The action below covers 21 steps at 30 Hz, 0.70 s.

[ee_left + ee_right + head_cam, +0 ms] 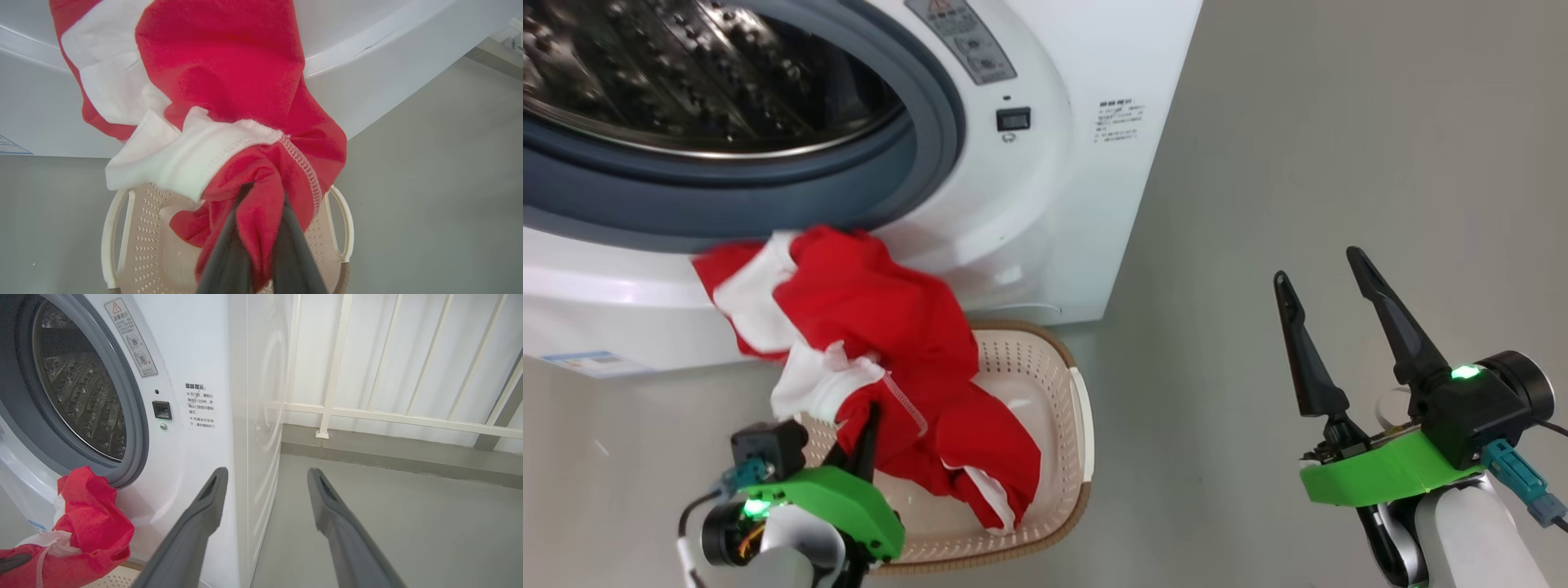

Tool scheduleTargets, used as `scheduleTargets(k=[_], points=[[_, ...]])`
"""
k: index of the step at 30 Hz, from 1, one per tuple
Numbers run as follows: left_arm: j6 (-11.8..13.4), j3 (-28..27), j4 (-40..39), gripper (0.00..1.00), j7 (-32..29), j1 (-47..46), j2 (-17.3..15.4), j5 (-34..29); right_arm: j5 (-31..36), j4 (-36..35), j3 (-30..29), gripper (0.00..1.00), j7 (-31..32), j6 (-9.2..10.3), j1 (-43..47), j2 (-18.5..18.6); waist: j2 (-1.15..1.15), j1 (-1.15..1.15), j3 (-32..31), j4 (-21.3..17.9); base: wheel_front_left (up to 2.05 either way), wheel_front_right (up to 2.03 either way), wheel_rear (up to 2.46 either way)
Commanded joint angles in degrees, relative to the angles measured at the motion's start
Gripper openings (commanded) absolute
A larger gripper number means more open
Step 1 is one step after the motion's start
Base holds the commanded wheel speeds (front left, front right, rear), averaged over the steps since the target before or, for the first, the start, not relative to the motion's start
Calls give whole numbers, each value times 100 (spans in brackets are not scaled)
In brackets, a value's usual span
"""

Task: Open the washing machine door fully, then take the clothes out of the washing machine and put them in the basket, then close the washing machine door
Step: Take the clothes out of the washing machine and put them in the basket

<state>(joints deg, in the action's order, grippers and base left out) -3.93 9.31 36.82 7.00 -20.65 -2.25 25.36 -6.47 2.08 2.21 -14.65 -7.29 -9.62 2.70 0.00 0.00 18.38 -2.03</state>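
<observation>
The washing machine [1045, 204] stands at the upper left with its drum [686, 65] uncovered; the washing machine door is out of view. My left gripper [872, 412] is shut on the clothes [882, 327], a red and white bundle. The bundle hangs against the machine's front, just above the basket [1082, 408], and its lower end droops inside. In the left wrist view both fingers pinch a red fold of the clothes [229, 73] over the basket [147, 245]. At the lower right my right gripper [1317, 266] hangs open over the floor, holding nothing.
Grey floor [1298, 163] stretches to the right of the machine. In the right wrist view a white railing [367, 414] runs along the wall behind the machine's side [261, 396]. A small blue label [584, 359] sits low on the machine front.
</observation>
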Motion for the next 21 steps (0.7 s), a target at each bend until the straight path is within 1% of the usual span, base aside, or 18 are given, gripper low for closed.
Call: scheduleTargets(k=[1, 6, 10, 17, 19, 21], points=[[-48, -119, 232, 0, 109, -268, -74, 63, 19, -129, 156, 100, -35, -20, -135, 18, 0, 0, 181, -61, 0, 0, 0], [-125, -27, 1309, 0, 301, -861, -67, 228, -20, -137, 209, 100, -35, -20, -222, 18, 0, 0, 495, -134, 0, 0, 0], [-181, 179, 2036, 0, 317, -1359, -65, 436, 56, -130, 250, 100, -35, -20, -341, 18, 0, 0, 833, -154, 0, 0, 0], [-208, 537, 2913, 0, 335, -2067, -64, 626, 64, -175, 340, 100, -35, -20, -643, 18, 0, 0, 1360, -312, 0, 0, 0], [-206, 588, 3023, 0, 314, -2147, -64, 613, 49, -170, 352, 100, -35, -20, -672, 18, 0, 0, 1422, -337, 0, 0, 0], [-194, 671, 3300, 0, 262, -2337, -64, 593, -1, -157, 399, 100, -35, -20, -748, 18, 0, 0, 1578, -418, 0, 0, 0]])
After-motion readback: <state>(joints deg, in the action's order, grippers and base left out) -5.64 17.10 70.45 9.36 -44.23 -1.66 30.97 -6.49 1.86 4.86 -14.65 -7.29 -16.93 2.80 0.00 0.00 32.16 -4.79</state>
